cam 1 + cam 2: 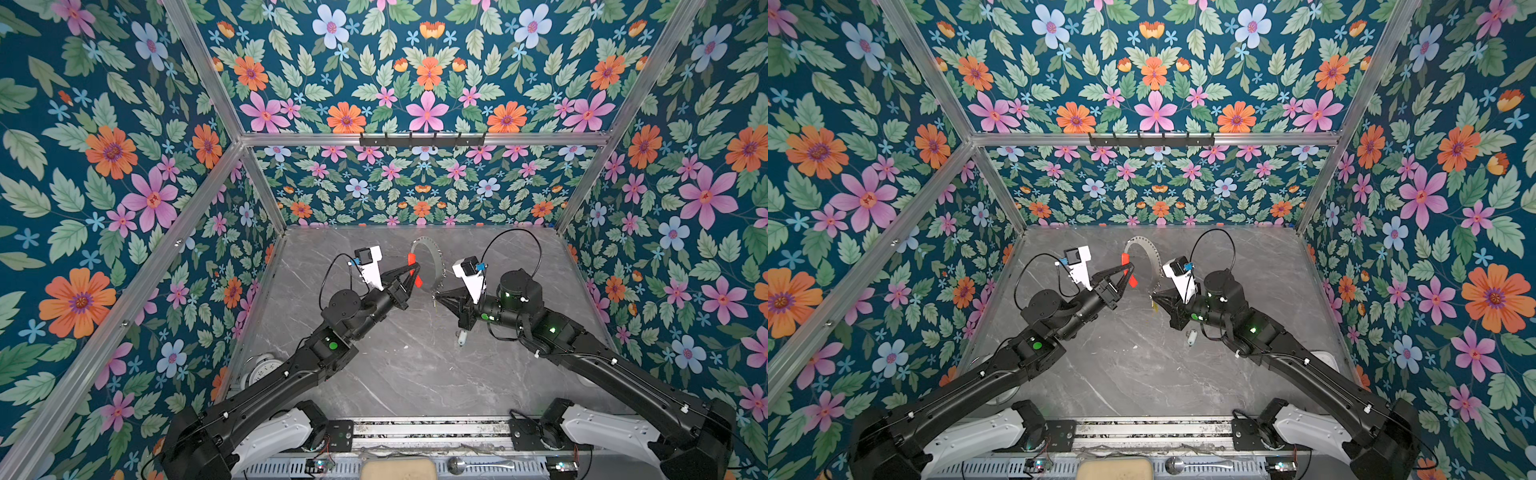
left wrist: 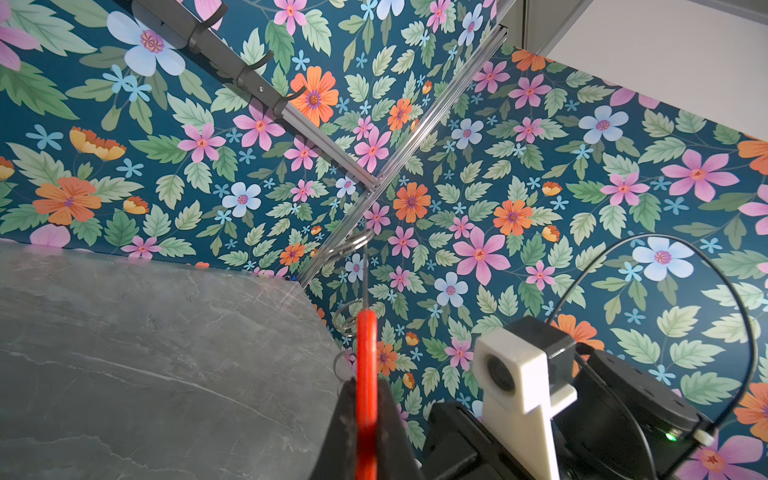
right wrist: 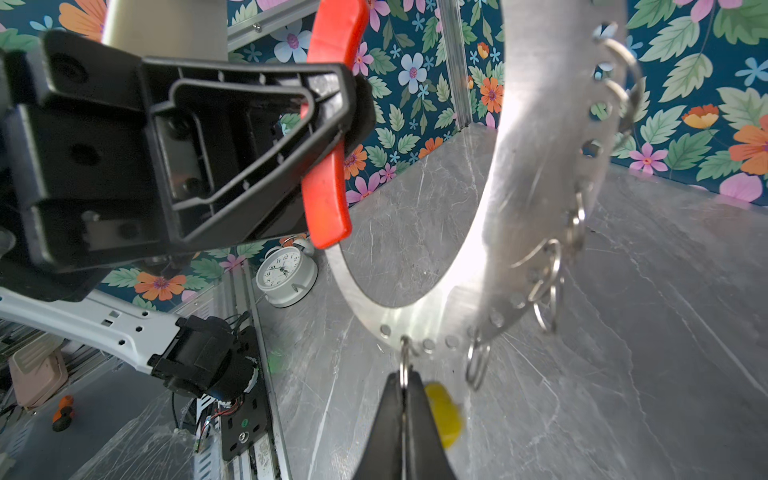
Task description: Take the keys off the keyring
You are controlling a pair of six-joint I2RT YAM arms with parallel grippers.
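The keyring (image 1: 434,249) (image 1: 1149,246) is a thin grey metal hoop held upright above the table. My left gripper (image 1: 413,272) (image 2: 366,399) is shut on its red section (image 2: 366,353) (image 3: 328,187). My right gripper (image 1: 435,296) (image 3: 404,390) is shut on a small silver ring (image 3: 404,365) that hangs from the hoop's lower rim. A key with a yellow tag (image 3: 442,411) (image 1: 435,307) dangles beside the right jaws. Several bare silver rings (image 3: 548,286) hang along the rim. A key with a pale tag (image 1: 461,337) (image 1: 1191,337) lies on the table, under the right wrist.
A white alarm clock (image 1: 259,370) (image 3: 284,274) lies at the table's left edge, beside the left arm. A black hook rail (image 1: 422,139) runs along the back wall. A spoon (image 1: 457,465) and a beige pad (image 1: 399,469) sit beyond the front rail.
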